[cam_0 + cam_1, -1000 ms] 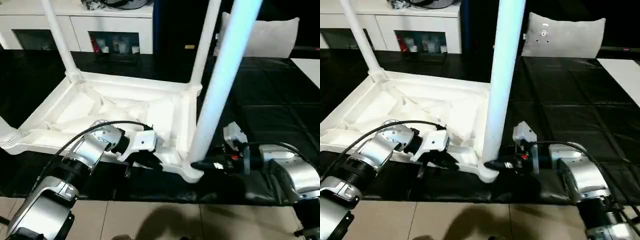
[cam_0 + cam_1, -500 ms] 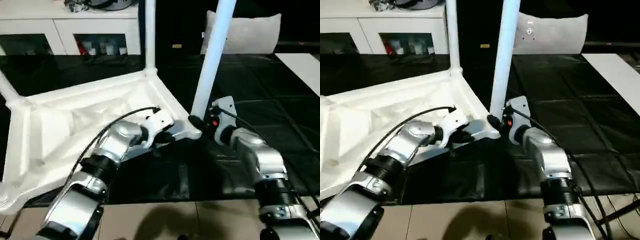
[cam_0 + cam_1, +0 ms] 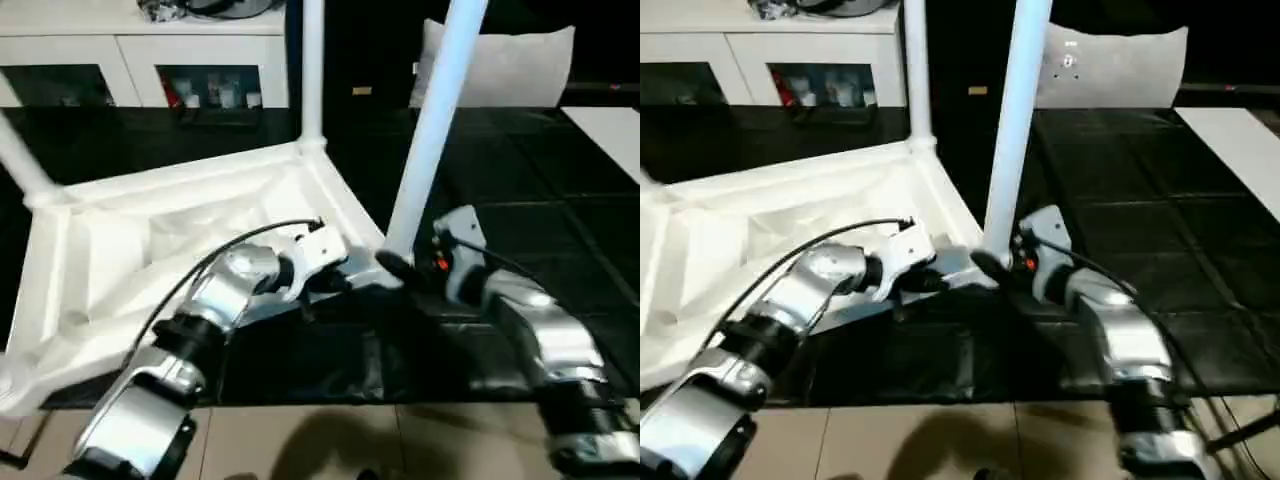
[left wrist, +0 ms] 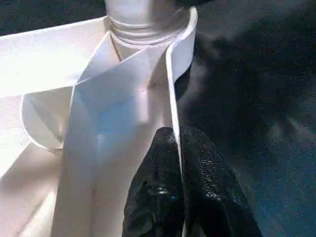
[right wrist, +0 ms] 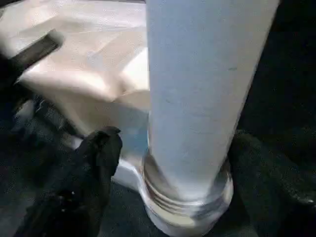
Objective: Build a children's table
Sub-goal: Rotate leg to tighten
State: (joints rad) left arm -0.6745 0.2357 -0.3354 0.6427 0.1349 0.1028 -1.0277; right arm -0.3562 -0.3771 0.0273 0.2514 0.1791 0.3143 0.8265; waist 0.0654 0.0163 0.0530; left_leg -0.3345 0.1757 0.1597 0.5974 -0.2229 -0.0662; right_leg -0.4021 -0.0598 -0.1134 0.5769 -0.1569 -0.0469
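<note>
**Upside-down table top held at its near corner, one leg between the right fingers**

The white plastic rectangular table top (image 3: 170, 240) lies with its ribbed underside up on a black mat (image 3: 520, 170). All places below are given relative to this top.

At the near right corner of the top stands a long white tubular leg (image 3: 432, 130), upright and a little tilted, with its ringed lower end seated in the round corner socket (image 5: 185, 202). A second white leg (image 3: 311, 70) stands in the far corner socket of the top, and a third white leg (image 3: 20, 160) rises from the corner on the left side.

The left gripper (image 4: 180, 168) is on the near side wall of the top, just beside the corner with the near leg. Its two black fingers (image 4: 153, 192) are pressed together on the thin white wall of the top, one finger on each side of it, so the wall is pinched between them.

The right gripper (image 5: 173, 182) is at the same corner, from the right side of the top. Its black fingers (image 5: 94, 158) stand spread, one on each side of the foot of the near leg. Whether they touch the leg I cannot tell.

Behind the top, on the far side, there is a white low cabinet (image 3: 150, 50) with glass doors, and a grey pillow (image 3: 510, 65) lies behind the near leg. On the near side of the top the black mat ends and a beige tiled floor (image 3: 300, 440) begins.
</note>
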